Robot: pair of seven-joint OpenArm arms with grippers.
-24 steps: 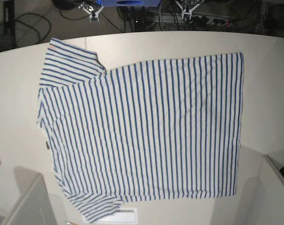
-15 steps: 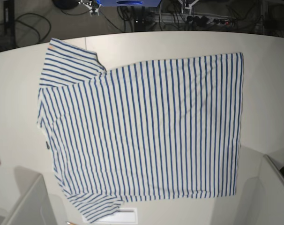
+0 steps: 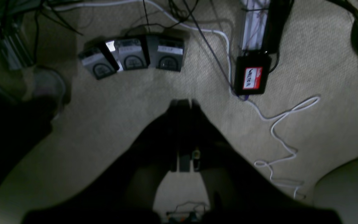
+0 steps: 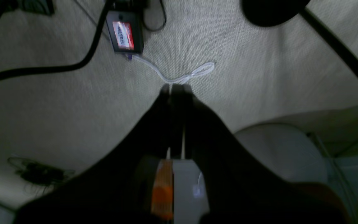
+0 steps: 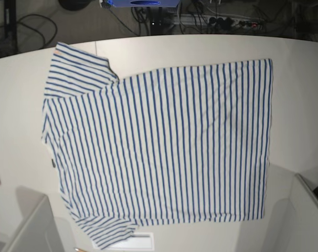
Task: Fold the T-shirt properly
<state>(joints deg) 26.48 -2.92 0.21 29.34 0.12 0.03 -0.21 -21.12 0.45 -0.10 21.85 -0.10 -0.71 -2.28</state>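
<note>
You see the white short-sleeved T-shirt with thin blue stripes point(image 5: 159, 149) spread flat and unfolded across the pale bench point(image 5: 300, 110), its collar and small dark neck tag toward the base view's left, its hem toward the right. One sleeve lies at the far left corner, with a faint orange edge; the other reaches the near edge. Neither arm appears in the base view. Both wrist cameras look down at the beige carpet — your left gripper point(image 3: 183, 104) has its dark fingers clenched together on nothing, above three grey foot pedals point(image 3: 132, 57). Your right gripper point(image 4: 174, 90) is likewise clenched and empty, near a looped white cable point(image 4: 194, 73).
</note>
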